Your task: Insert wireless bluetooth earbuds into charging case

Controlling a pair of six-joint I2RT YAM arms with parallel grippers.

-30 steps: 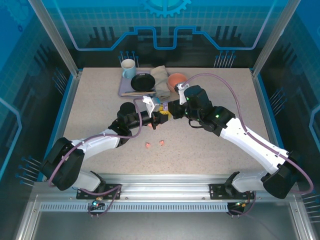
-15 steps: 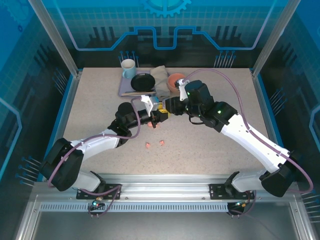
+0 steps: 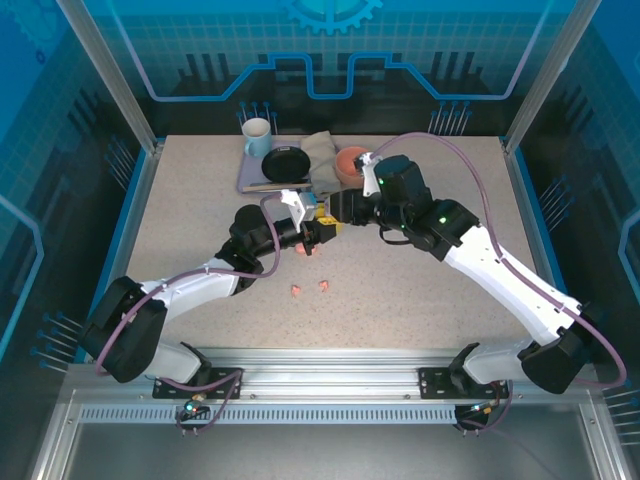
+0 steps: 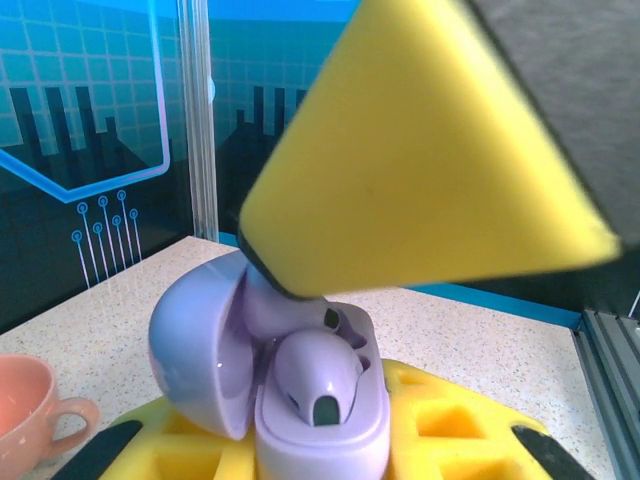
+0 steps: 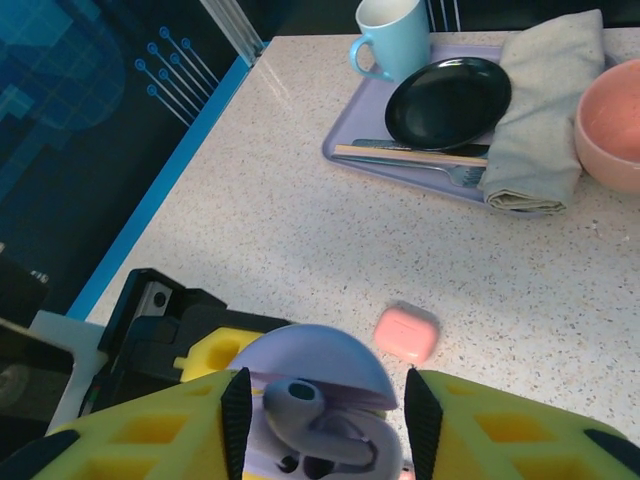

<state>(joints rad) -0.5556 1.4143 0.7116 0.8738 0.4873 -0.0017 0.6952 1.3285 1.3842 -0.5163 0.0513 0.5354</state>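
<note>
The left claw (image 3: 318, 232) is clamping the open lilac case (image 4: 320, 445), with a lilac earbud (image 4: 315, 375) sitting inside. The right claw (image 5: 325, 425) is hovering with its fingers apart, flanking the case. A pink earbud (image 3: 297, 290) and a second pink earbud (image 3: 324, 286) are lying on the table (image 3: 430, 290).

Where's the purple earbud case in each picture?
Top external: purple case just above the picture's middle.
Left wrist: bottom middle, lid open.
Right wrist: bottom edge, left of middle.
Shared landmark: the pink cup, in all three.
</note>
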